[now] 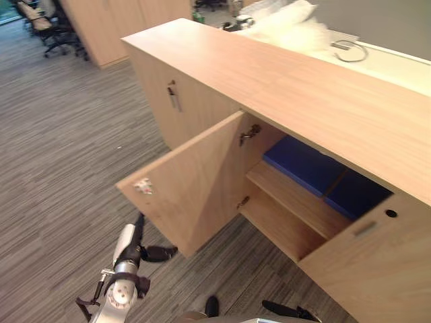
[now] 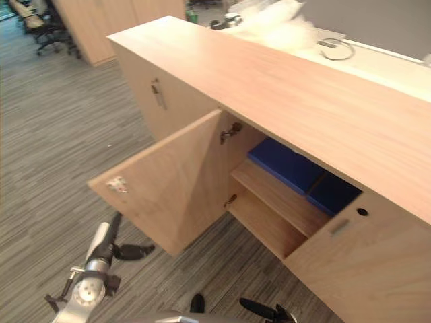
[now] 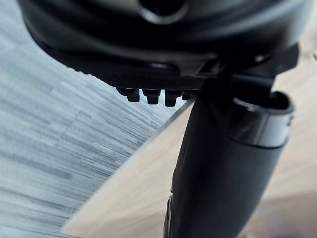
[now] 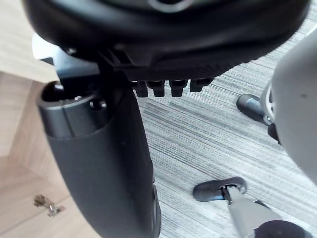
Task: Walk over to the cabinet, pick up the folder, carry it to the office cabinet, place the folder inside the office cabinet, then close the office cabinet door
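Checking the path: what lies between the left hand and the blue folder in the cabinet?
The open cabinet door stands between the left hand and the blue folder, as the left eye view shows.

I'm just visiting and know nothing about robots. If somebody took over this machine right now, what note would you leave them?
The left hand is open and empty, low by the bottom corner of the open door.
The right hand is open and empty, low in front of the office cabinet.
The blue folder lies on the upper shelf inside.
Done: folder placed inside.
Left: swing the door shut.
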